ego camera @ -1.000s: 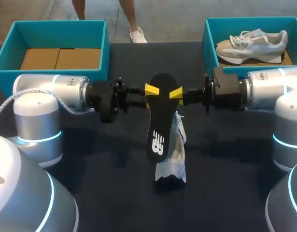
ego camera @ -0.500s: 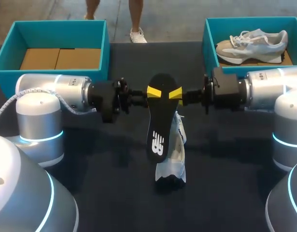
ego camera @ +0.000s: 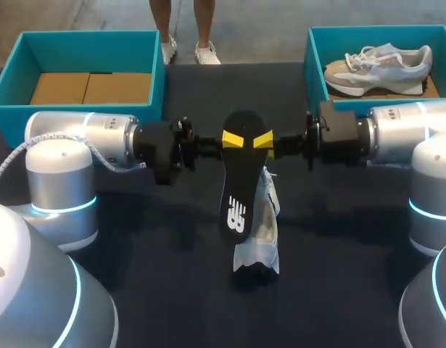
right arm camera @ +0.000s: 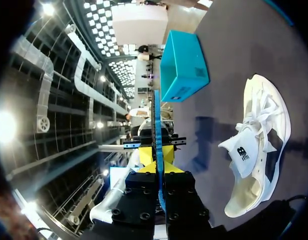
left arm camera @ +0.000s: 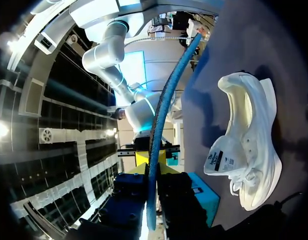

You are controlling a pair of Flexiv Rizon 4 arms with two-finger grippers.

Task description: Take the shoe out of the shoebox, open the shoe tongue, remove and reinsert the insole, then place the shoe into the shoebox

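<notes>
From the head view, the robot's two arms meet over the dark table (ego camera: 172, 239). The left gripper (ego camera: 232, 138) and the right gripper (ego camera: 264, 139) each pinch the rounded upper end of a flat black insole (ego camera: 239, 181), which hangs tilted above the table and has a white logo near its lower end. Partly hidden behind the insole, a white shoe (ego camera: 265, 232) lies on the cloth with its opening spread wide. The teal left shoebox (ego camera: 85, 40) shows a brown cardboard floor. The teal right shoebox (ego camera: 315, 61) holds a second shoe (ego camera: 378, 64), grey and white and laced.

In the left wrist view, the insole (left arm camera: 161, 105) is seen edge-on as a thin, curved blue strip. It is clamped between the left gripper's (left arm camera: 151, 162) yellow tips. The shoe (left arm camera: 249, 150) stands on its sole beside the gripper, showing its smooth pale lining and a printed tongue label.

In the right wrist view, the right gripper (right arm camera: 157, 155) is clenched on the insole's (right arm camera: 157, 115) narrow edge. The shoe (right arm camera: 261, 145) lies off to one side on the table, its laces loose, and the left shoebox (right arm camera: 181, 67) stands farther ahead.
</notes>
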